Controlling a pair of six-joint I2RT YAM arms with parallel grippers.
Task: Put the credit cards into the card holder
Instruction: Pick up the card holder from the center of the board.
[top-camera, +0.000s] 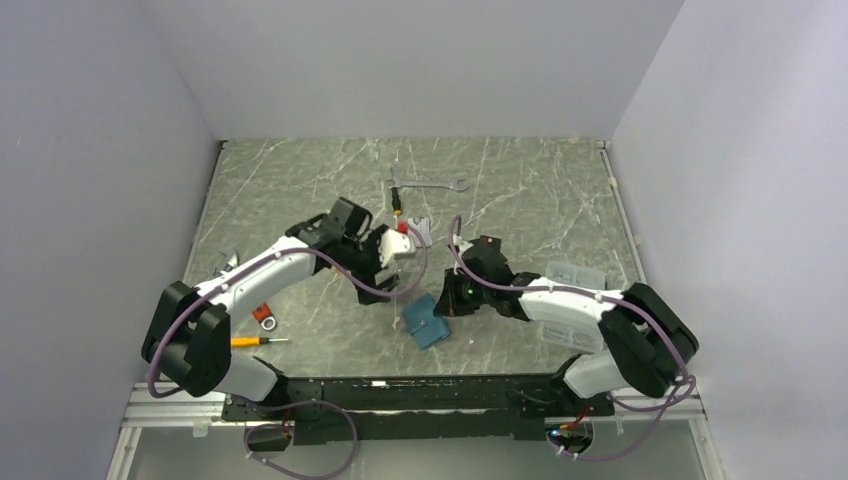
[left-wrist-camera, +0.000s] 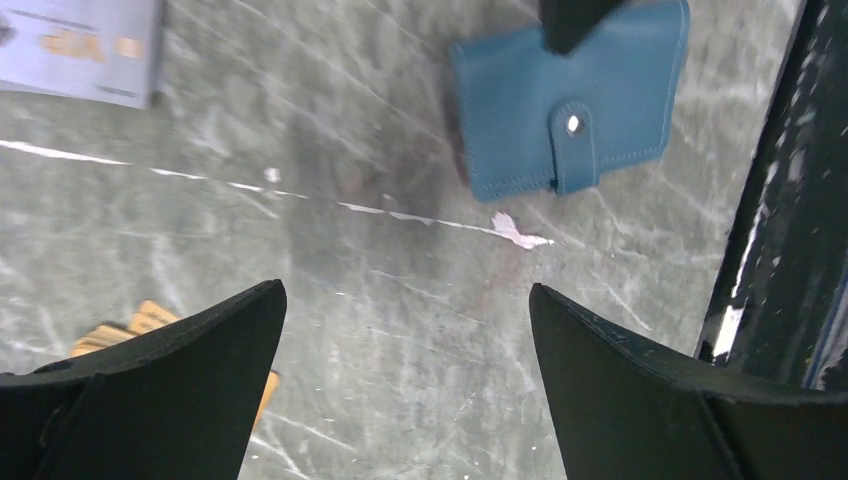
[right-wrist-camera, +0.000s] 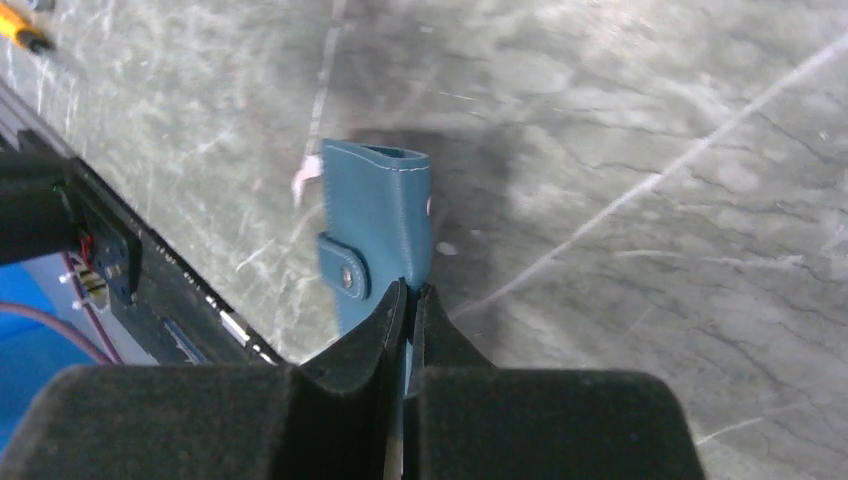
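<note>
R gripper (right-wrist-camera: 410, 298) is pinched tight on the edge of the closed holder (right-wrist-camera: 375, 200), near the table's (right-wrist-camera: 650, 120) front edge, snap tab showing. L gripper (left-wrist-camera: 405, 300) is wide open and empty over the table, w/ orange cards (left-wrist-camera: 145, 318) poking out by one finger.

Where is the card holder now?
In the top view the card holder is near the front edge of the table, about centre, with one edge pinched by the right jaws.

Teal card holder (left-wrist-camera: 520, 110) snapped shut, orange-gold credit cards (left-wrist-camera: 150, 318) apart
</note>
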